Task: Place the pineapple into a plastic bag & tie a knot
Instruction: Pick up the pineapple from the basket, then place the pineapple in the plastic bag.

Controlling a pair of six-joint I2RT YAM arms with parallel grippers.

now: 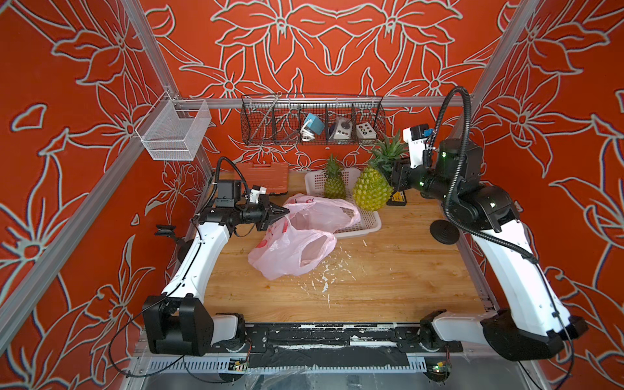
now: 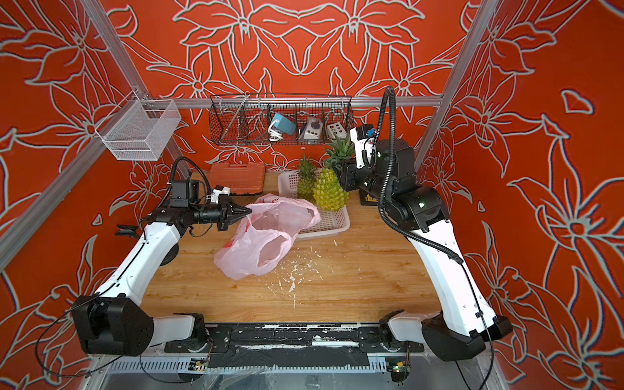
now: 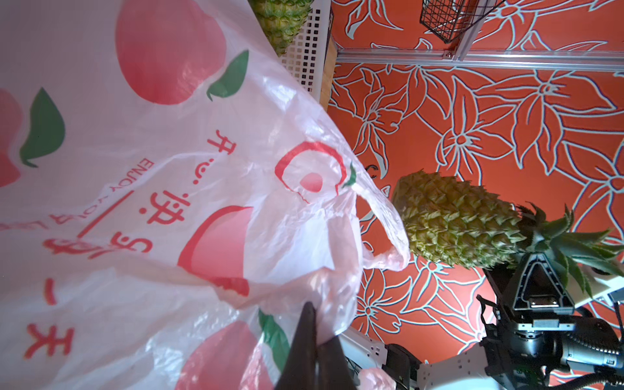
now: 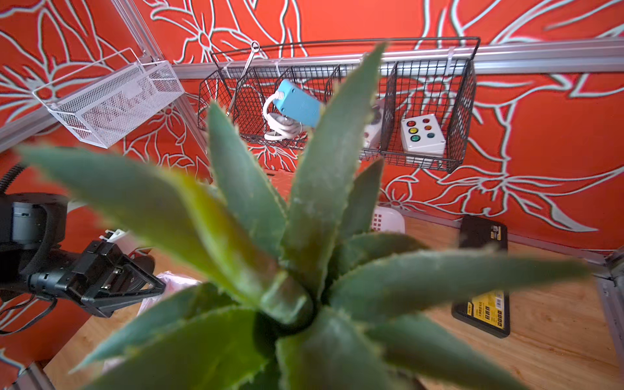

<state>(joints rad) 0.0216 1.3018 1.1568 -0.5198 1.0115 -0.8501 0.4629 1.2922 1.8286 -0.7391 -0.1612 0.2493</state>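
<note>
Pinches the thin, translucent pale-pink plastic bag [image 1: 293,251] at its rim with the left gripper [image 1: 284,212], fingers clenched on the film. Shows red fruit prints, green leaves and red lettering. Sags crumpled below and ahead of those fingers, mouth gaping, far edge draped over the white basket [image 1: 368,224] rim. Grasps the pineapple [image 1: 369,190] at the crown base with the right gripper [image 3: 536,268], fruit lifted, near the bag's mouth but apart from it. Has the bag and the white basket with another pineapple below and between both sets of fingers.
</note>
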